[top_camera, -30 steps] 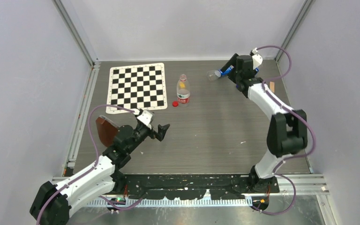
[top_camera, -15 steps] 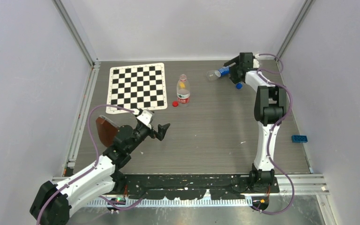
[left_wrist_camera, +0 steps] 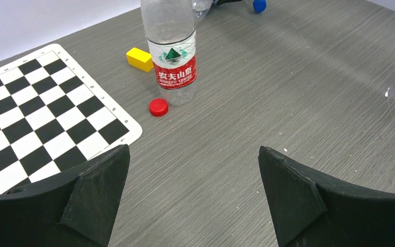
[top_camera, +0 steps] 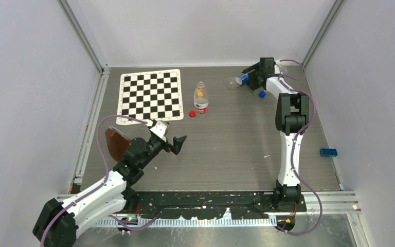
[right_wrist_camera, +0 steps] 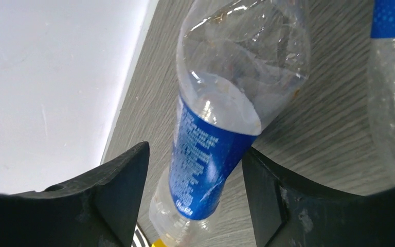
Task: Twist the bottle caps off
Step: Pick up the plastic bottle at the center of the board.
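Observation:
A clear bottle with a red-and-white label stands upright at mid-table, with no cap on it; it also shows in the left wrist view. A red cap lies beside its base. My left gripper is open and empty, well short of it. A blue-labelled bottle lies on its side at the far right. My right gripper is open around its labelled part. A second blue-labelled bottle lies alongside. A blue cap lies nearby.
A checkerboard mat lies at the far left. A yellow block sits behind the red-label bottle. A blue brick lies at the right edge. A brown object is beside the left arm. Walls enclose the table.
The right arm has folded upright and swung left, uncovering the blue brick, and its gripper has closed in around the lying bottle. The left arm has not moved.

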Tool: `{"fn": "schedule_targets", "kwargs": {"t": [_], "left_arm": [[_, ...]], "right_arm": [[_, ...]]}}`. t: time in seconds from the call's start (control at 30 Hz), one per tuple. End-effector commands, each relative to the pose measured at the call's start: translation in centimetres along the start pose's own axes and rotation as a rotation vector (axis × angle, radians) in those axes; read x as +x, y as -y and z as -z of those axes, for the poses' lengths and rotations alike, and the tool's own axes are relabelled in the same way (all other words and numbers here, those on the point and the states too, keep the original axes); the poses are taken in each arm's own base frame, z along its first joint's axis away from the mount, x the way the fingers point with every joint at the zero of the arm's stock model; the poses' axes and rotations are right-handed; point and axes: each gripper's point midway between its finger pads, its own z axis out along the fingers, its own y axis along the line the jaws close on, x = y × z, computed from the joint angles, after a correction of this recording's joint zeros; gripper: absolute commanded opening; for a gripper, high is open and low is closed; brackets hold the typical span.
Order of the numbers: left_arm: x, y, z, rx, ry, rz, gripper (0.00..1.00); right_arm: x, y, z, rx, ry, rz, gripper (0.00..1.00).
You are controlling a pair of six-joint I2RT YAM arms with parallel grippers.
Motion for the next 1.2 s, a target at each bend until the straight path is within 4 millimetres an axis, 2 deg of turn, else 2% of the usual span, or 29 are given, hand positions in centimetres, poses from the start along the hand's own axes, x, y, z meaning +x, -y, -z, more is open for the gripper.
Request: {"fn": "schedule_targets", "kwargs": {"t": [0.0, 0.1, 0.2, 0.3, 0.33, 0.37, 0.4, 0.43, 0.47, 0.5, 0.53, 0.57, 0.67, 0.83, 0.9, 0.93, 0.97, 1.0, 1.03, 1.07, 1.1, 1.13, 1.17], "left_arm": [[-1.6, 0.0, -0.2, -0.002, 0.06, -0.015, 0.98], [-1.7, 0.1, -0.2, 0.007, 0.063, -0.015, 0.98], [-1.9, 0.1, -0.2, 0.007, 0.065, -0.015, 0.98], [-1.8, 0.1, -0.1, 0.006, 0.06, -0.015, 0.98], [-1.8, 0.1, -0.1, 0.005, 0.059, -0.015, 0.98], [-1.8, 0.0, -0.1, 0.003, 0.058, -0.028, 0.98], [-1.8, 0.0, -0.1, 0.004, 0.056, -0.04, 0.98], [-1.8, 0.0, -0.1, 0.004, 0.055, -0.043, 0.98], [-1.9, 0.0, -0.1, 0.004, 0.056, -0.043, 0.98], [-1.9, 0.0, -0.1, 0.004, 0.055, -0.045, 0.98], [-2.0, -0.1, 0.0, 0.003, 0.056, -0.045, 0.98], [-2.0, 0.0, 0.0, 0.004, 0.056, -0.045, 0.98], [-2.1, -0.1, 0.0, 0.004, 0.059, -0.047, 0.98], [-2.4, 0.0, -0.2, 0.011, 0.063, -0.044, 0.98], [-2.6, 0.2, -0.3, 0.017, 0.068, -0.042, 0.98], [-2.7, 0.3, -0.3, 0.021, 0.071, -0.038, 0.98], [-2.7, 0.4, -0.4, 0.027, 0.074, -0.031, 0.98], [-2.7, 0.5, -0.5, 0.032, 0.074, -0.027, 0.98], [-2.8, 0.6, -0.5, 0.038, 0.074, -0.027, 0.98], [-2.8, 0.8, -0.6, 0.043, 0.069, 0.014, 0.98], [-2.7, 0.9, -0.7, 0.04, 0.056, 0.051, 0.98], [-2.7, 1.0, -0.8, 0.034, 0.039, 0.096, 0.98], [-3.1, 1.2, -0.9, 0.041, 0.026, 0.131, 0.98]], "right_arm": [[0.3, -0.5, -0.3, -0.001, -0.021, 0.026, 0.69], [0.1, 0.0, 0.1, 0.005, -0.005, 0.047, 0.63], [0.0, 0.7, 0.6, 0.024, 0.013, 0.07, 0.49], [0.0, 1.5, 1.8, 0.038, 0.027, 0.094, 0.45], [-0.6, 1.0, 2.7, 0.032, 0.058, 0.098, 0.44], [-0.5, 2.3, 2.8, 0.051, 0.068, 0.098, 0.43], [-1.2, 2.0, 3.6, 0.048, 0.103, 0.097, 0.42], [-0.9, 3.2, 3.7, 0.065, 0.106, 0.096, 0.38], [-1.5, 3.0, 4.4, 0.058, 0.124, 0.091, 0.36], [-1.2, 4.1, 4.6, 0.073, 0.118, 0.09, 0.32], [-1.4, 3.7, 5.2, 0.06, 0.121, 0.092, 0.31], [-0.9, 4.6, 5.3, 0.072, 0.105, 0.094, 0.31], [-0.1, 5.1, 6.8, 0.054, 0.085, 0.111, 0.31], [2.0, 4.0, 9.1, -0.062, 0.001, 0.16, 0.31], [2.6, 2.8, 10.8, -0.142, -0.023, 0.196, 0.31], [3.1, 2.8, 11.1, -0.17, -0.035, 0.206, 0.31], [3.5, 1.8, 12.2, -0.222, -0.056, 0.223, 0.31], [4.0, 2.0, 12.6, -0.243, -0.063, 0.23, 0.31], [4.2, 1.2, 13.7, -0.284, -0.076, 0.244, 0.31], [4.7, 1.7, 14.1, -0.297, -0.084, 0.25, 0.31], [5.1, 0.6, 15.5, -0.349, -0.097, 0.265, 0.31], [6.0, 0.8, 16.3, -0.396, -0.122, 0.279, 0.31], [6.1, -0.1, 17.6, -0.446, -0.117, 0.292, 0.31]]}}
